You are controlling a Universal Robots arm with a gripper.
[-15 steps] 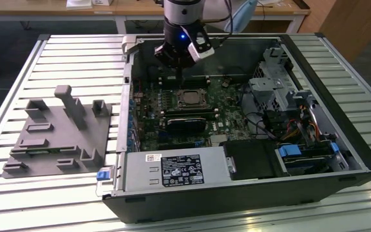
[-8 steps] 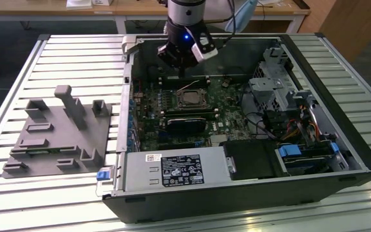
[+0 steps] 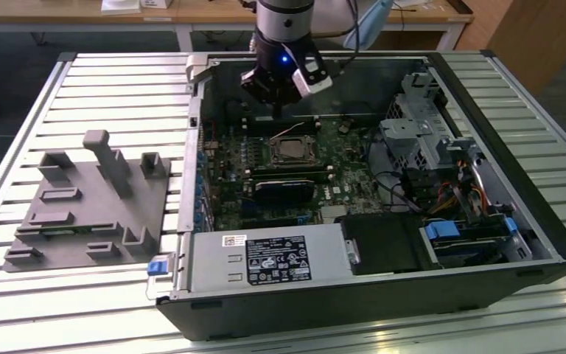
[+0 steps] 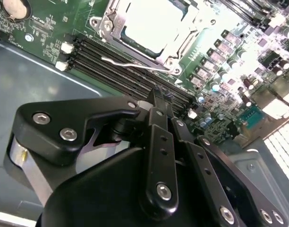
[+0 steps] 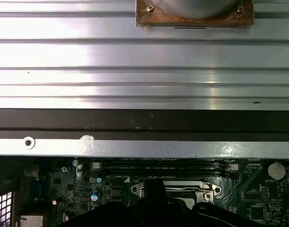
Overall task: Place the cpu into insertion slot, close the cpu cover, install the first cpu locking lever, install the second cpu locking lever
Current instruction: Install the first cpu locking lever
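In the exterior view, the gripper [image 3: 281, 112] hangs inside the open computer case [image 3: 519, 243], near the insertion slot [image 3: 272, 152].

In the second wrist view, the gripper's fingers [image 4: 158, 137] are pressed together with nothing between them. The cpu [image 4: 147, 21] sits in the slot, framed by the cpu cover [image 4: 184, 38]. A thin locking lever [image 4: 135, 64] lies loose over the memory slots [image 4: 111, 56].

In the first wrist view, the gripper's dark tip stands just before the slot's silvery rim.

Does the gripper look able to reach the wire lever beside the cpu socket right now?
Probably yes: the gripper hangs over the memory slots right next to the lever, and nothing lies between them in the second wrist view.
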